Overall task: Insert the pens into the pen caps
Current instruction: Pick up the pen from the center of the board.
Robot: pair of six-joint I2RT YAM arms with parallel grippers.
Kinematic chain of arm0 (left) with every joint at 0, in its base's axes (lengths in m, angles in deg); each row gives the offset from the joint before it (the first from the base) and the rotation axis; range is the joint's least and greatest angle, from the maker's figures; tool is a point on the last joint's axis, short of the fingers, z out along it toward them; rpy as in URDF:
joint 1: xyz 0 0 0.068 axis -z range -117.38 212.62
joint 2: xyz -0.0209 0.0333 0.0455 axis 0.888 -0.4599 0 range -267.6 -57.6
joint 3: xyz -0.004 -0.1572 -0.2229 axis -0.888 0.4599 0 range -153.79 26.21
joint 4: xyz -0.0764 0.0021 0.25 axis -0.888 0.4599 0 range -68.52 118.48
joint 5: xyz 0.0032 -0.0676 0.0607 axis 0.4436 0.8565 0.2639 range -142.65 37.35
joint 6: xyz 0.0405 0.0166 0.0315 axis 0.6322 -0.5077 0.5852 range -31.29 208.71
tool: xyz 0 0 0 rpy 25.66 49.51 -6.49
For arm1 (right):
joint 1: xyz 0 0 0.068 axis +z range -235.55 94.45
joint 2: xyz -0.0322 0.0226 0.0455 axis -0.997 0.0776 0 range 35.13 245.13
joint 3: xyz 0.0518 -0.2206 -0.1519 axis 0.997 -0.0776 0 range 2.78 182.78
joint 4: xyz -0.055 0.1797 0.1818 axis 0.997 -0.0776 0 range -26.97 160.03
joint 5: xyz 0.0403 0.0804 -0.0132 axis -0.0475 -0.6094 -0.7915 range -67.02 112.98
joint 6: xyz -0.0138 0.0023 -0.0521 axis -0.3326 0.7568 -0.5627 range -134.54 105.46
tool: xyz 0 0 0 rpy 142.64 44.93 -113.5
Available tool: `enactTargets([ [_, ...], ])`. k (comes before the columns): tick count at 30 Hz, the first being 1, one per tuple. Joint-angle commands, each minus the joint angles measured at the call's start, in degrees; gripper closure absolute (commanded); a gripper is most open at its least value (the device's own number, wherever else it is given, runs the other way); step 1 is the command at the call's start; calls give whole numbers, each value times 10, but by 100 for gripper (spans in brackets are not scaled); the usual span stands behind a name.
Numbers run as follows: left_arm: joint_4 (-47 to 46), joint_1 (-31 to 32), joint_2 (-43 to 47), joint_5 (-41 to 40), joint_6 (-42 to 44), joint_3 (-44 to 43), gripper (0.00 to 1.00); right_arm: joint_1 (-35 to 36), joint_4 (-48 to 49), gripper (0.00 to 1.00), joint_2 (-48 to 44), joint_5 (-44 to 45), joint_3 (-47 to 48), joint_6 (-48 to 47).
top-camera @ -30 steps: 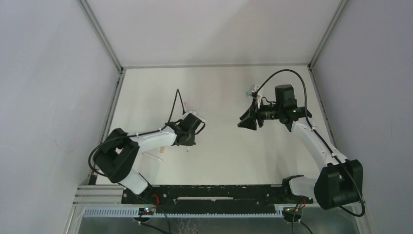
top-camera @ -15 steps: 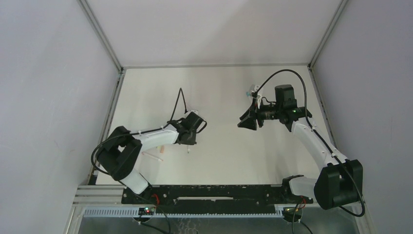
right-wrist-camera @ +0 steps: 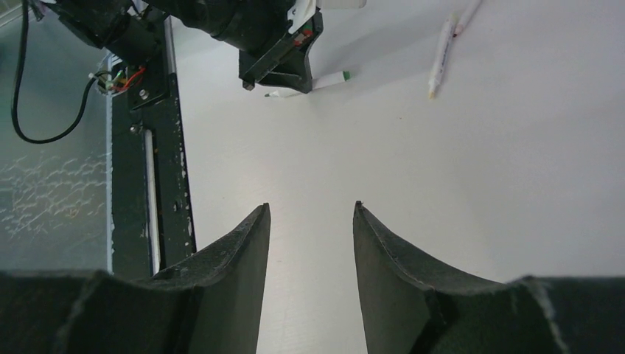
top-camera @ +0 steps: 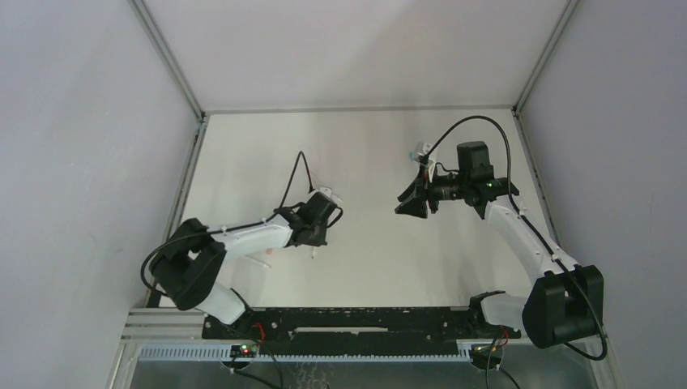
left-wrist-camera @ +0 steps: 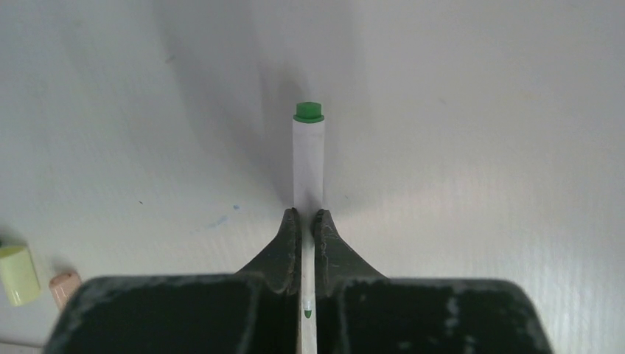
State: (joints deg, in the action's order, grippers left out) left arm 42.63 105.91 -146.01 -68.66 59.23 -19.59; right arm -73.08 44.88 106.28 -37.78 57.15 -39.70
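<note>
My left gripper (left-wrist-camera: pixel 308 214) is shut on a white-barrelled pen (left-wrist-camera: pixel 308 158) with a green end (left-wrist-camera: pixel 308 111), the barrel sticking out ahead of the jaws just above the table. In the right wrist view that pen (right-wrist-camera: pixel 328 80) lies low at the table under the left gripper (right-wrist-camera: pixel 278 70). A yellow-green pen cap (left-wrist-camera: pixel 18 273) and a peach pen cap (left-wrist-camera: pixel 64 287) lie at the left. My right gripper (right-wrist-camera: pixel 312 208) hangs open and empty over the table's right half (top-camera: pixel 409 203). Two more pens (right-wrist-camera: pixel 441 56) lie further off.
The black base rail (right-wrist-camera: pixel 151 169) runs along the near table edge. Grey walls with metal frame posts (top-camera: pixel 174 69) close in the white table (top-camera: pixel 364 146) on three sides. The left arm's cable (top-camera: pixel 298 172) loops above its wrist.
The left gripper's jaws have closed on the green-ended pen, and the left arm has shifted slightly over the table. The right arm has not moved.
</note>
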Motion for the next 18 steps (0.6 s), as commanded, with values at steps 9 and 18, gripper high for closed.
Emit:
enactTargets([
  [9,-278,69,193,95,9,59,100,20,15,48,-12,-42,7,-2],
  [18,-439,103,177,150,-13,67,100,6,212,34,-38,-78,-53,260],
])
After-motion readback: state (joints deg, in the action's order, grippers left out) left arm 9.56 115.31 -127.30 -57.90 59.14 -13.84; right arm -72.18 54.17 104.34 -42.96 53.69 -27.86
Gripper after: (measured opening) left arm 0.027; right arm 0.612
